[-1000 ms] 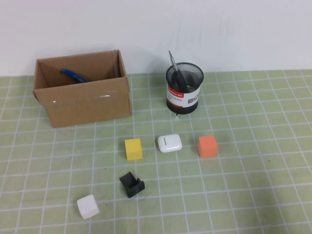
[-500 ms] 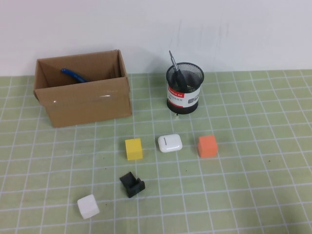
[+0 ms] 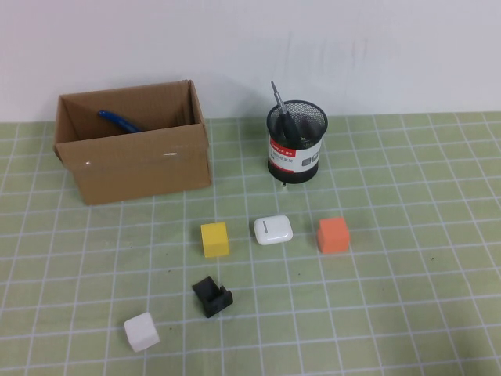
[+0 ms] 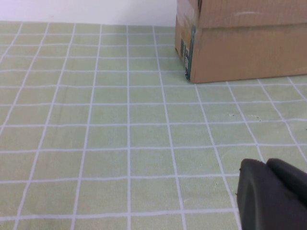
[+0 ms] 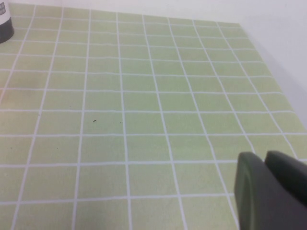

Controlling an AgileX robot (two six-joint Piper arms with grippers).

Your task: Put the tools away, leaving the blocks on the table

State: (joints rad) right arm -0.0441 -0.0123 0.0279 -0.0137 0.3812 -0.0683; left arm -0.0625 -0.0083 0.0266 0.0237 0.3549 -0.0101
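Note:
Blue-handled pliers point(image 3: 117, 121) lie inside the cardboard box point(image 3: 133, 160) at the back left. A slim screwdriver point(image 3: 279, 104) sticks up out of the black mesh cup point(image 3: 297, 145). On the table point(image 3: 407, 313) sit the yellow block point(image 3: 214, 240), the orange block point(image 3: 333, 235) and the white block point(image 3: 141, 331). Neither arm appears in the high view. My left gripper point(image 4: 265, 166) is shut and empty, well above the mat, far in front of the box point(image 4: 240, 43). My right gripper point(image 5: 265, 159) is also shut and empty over bare mat, far from the cup point(image 5: 4, 21).
A white rounded case point(image 3: 272, 230) lies between the yellow and orange blocks. A small black angular piece point(image 3: 212, 297) rests in front of the yellow block. A white wall runs behind the box and the cup.

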